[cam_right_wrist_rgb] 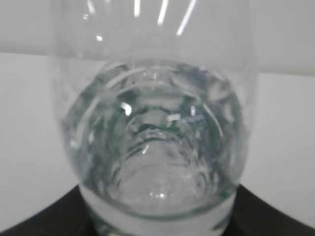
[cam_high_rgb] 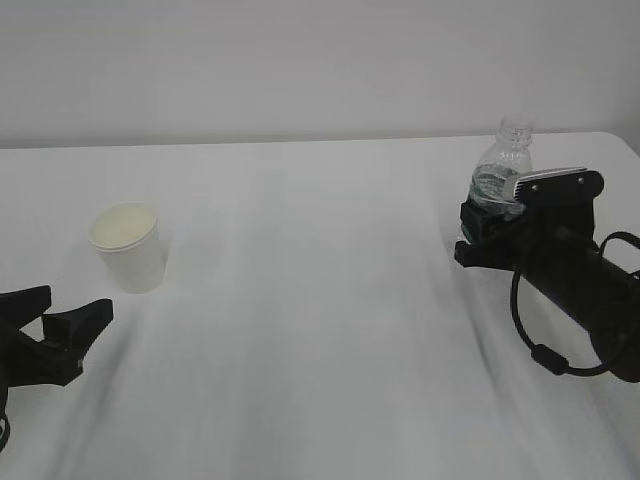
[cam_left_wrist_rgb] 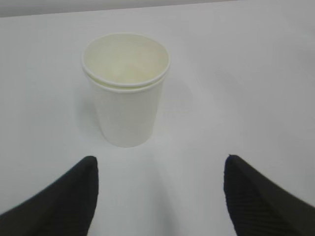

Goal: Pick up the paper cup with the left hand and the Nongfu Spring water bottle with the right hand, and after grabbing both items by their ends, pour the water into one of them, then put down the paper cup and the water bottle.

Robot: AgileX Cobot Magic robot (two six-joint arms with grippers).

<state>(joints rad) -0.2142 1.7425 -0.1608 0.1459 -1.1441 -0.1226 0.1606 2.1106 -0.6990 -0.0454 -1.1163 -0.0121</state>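
Clear plastic fills the right wrist view, where the Nongfu Spring water bottle [cam_right_wrist_rgb: 155, 132] shows the water [cam_right_wrist_rgb: 155, 152] inside, while only the exterior view shows its capless neck, upright at the table's [cam_high_rgb: 320, 300] far right. The right hand [cam_high_rgb: 490, 225] has its jaws closed around the bottle's lower body, hiding any label. The left hand [cam_left_wrist_rgb: 160, 196] stands wide open and empty, near but apart from the upright paper cup [cam_left_wrist_rgb: 125, 88] at the table's left.

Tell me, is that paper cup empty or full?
Empty, as far as shows: the cup stands upright and its pale inside looks dry, with no liquid visible.
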